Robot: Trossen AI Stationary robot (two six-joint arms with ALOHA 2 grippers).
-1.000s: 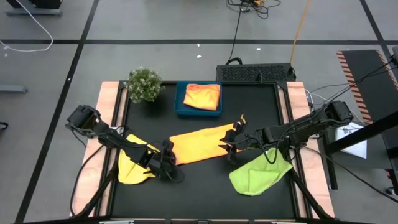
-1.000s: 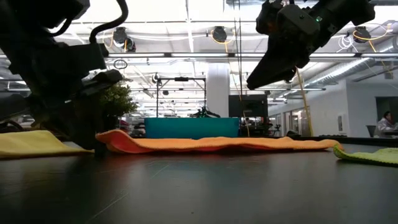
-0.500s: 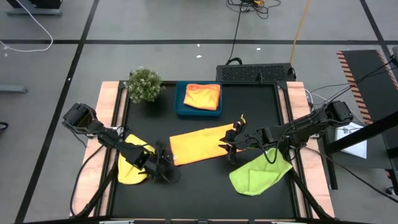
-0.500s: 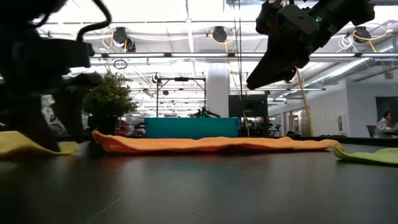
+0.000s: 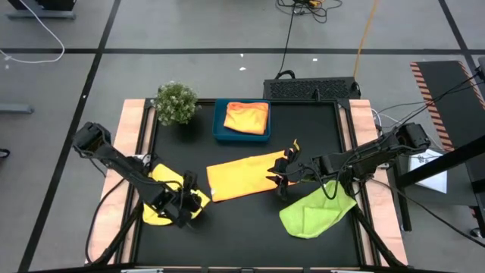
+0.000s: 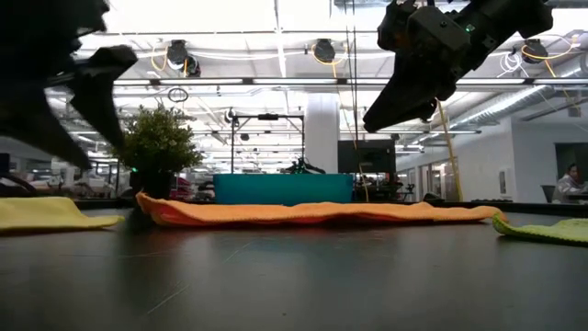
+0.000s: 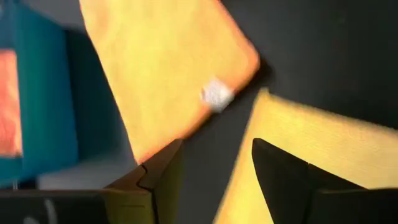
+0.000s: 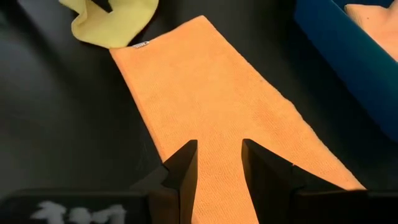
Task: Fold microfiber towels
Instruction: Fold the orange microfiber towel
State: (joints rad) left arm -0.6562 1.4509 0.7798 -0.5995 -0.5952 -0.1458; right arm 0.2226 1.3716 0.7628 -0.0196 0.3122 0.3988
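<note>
Fingers of the left gripper (image 7: 211, 180) stand parted with nothing between them; past their tips lies the near end of the orange towel (image 5: 244, 175), its small white tag (image 7: 216, 94) showing at the corner, and under and beside them spreads the yellow towel (image 5: 168, 199); in the high view this gripper (image 5: 184, 208) hangs over the yellow towel's edge, just short of the orange one.

Fingers of the right gripper (image 8: 217, 165) are a little apart, a narrow gap between the two dark tips, and they clasp nothing that can be seen; the orange towel stretches flat away from them as a long folded strip, its far corner with the tag close to the yellow towel (image 8: 112, 22); in the low view this gripper (image 6: 390, 106) is raised clear above the strip.

Just beside the right gripper (image 5: 282, 174), on its near side, the lime green towel (image 5: 314, 211) lies crumpled; beyond the fingers of both arms, the blue tray (image 5: 220, 125) holds another folded orange-yellow towel (image 5: 247, 117); the small plant (image 5: 175, 102) stands next to the tray.
</note>
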